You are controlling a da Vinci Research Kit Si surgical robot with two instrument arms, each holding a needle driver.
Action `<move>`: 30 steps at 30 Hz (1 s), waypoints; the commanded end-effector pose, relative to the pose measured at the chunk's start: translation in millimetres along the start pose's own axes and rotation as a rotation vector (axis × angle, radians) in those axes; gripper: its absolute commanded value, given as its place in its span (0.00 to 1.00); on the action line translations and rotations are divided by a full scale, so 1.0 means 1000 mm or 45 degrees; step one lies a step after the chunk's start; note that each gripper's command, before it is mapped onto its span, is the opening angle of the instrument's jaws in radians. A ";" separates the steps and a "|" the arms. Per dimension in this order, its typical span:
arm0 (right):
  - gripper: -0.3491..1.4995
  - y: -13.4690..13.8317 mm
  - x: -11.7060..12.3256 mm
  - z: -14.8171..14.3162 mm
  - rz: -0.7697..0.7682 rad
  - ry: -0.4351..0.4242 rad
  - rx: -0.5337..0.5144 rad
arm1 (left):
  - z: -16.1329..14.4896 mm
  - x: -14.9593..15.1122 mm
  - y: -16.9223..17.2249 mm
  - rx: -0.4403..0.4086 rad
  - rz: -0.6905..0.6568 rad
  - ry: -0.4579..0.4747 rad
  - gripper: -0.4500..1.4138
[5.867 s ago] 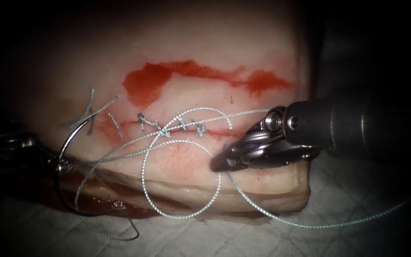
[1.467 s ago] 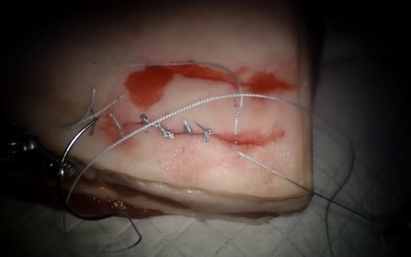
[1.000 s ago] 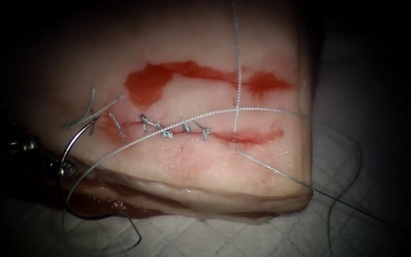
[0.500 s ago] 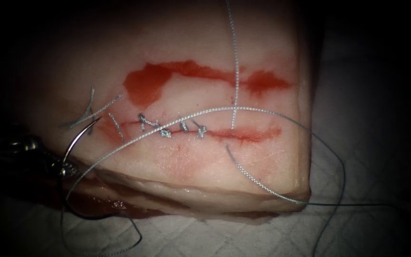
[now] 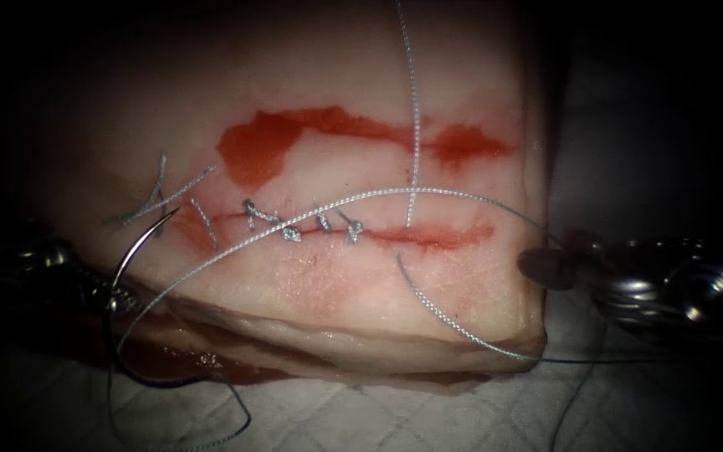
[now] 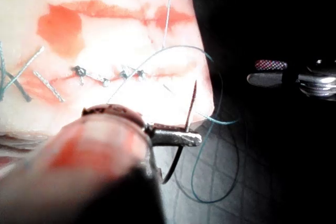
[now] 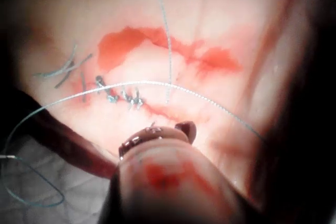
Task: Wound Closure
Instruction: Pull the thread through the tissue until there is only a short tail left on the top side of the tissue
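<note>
L hand (image 5: 115, 293): clenched on needle (image 5: 131, 251) near its middle, off the cut's (image 5: 428, 238) left end; tip rests at tissue (image 5: 336, 293) edge, not in it, likely parked.
R hand (image 5: 558, 259): right of cut, off tissue, jaws parted, holds nothing.
Thread (image 5: 412, 125): crosses cut, slack loops.
Hidden: thread's top end cut off; L hand dim.

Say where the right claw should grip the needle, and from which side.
Grip the needle's upper arc, between its point and the left claw, shut on it mid-curve left of the cut, outside the tissue. Probably from the right: that arc stands upright and bare. The right claw is open, empty.
</note>
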 end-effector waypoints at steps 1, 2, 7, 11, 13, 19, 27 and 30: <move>0.43 0.0029 -0.0014 0.0024 -0.024 0.042 -0.052 | 0.0003 0.0000 0.0006 0.000 0.000 0.002 0.00; 0.44 0.0035 -0.0014 0.0031 -0.032 0.074 -0.085 | 0.0003 0.0000 0.0006 0.001 0.000 0.002 0.00; 0.44 0.0056 -0.0012 0.0056 -0.079 0.165 -0.053 | 0.0003 0.0000 0.0006 0.001 -0.001 0.002 0.00; 0.44 0.0058 -0.0012 0.0060 -0.093 0.179 -0.062 | 0.0003 0.0000 0.0006 0.001 0.000 0.002 0.00; 0.43 0.0058 -0.0012 0.0060 -0.101 0.180 -0.066 | 0.0003 0.0000 0.0006 -0.002 0.000 0.004 0.00; 0.42 0.0060 -0.0003 0.0063 -0.135 0.212 -0.074 | 0.0003 0.0001 0.0007 -0.003 0.001 0.004 0.00; 0.45 0.0051 -0.0003 0.0072 -0.176 0.227 -0.026 | 0.0003 0.0001 0.0006 -0.001 0.001 0.006 0.00; 0.45 0.0049 0.0001 0.0080 -0.186 0.230 -0.014 | 0.0003 0.0001 0.0006 -0.001 0.001 0.006 0.00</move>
